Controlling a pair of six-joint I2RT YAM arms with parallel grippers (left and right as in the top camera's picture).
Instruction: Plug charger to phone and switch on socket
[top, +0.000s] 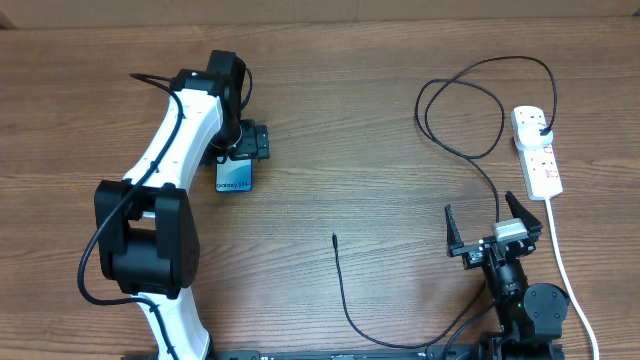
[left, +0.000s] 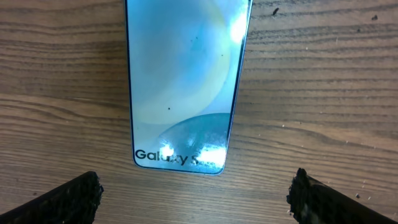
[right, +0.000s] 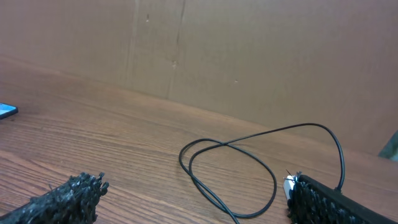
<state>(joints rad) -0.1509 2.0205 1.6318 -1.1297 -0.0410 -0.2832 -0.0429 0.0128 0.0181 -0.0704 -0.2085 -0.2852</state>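
Upper left of the overhead view: left gripper (top: 243, 143) hangs over the phone (top: 234, 177), jaws spread wide, nothing pinched. In the left wrist view the phone (left: 183, 81) lies flat on the table (left: 323, 74), its "Galaxy" end toward the fingertips (left: 71, 196), which sit either side of it and clear of it.

Risk: a closing squeeze on a flat, slim phone may skid it over the wood or twist its port end away from the cable.

Centre: the charger (top: 341, 282) has its small connector tip lying loose on bare wood, well apart from the phone.

Risk: the tip is tiny and the cable thin, so a pinch may miss, or catch it at a bad angle for the port.

Lower right: right gripper (top: 487, 226) is also fully spread and empty, and the cable runs close past it. The right wrist view shows the cable looped ahead.

Risk: an arm move may snag the loop and drag the tip or tug the plug.

Right edge: the socket (top: 537, 150), with the black plug apparently seated in it.

Risk: the red switches are small, and a push may shove the light strip instead of toggling one.
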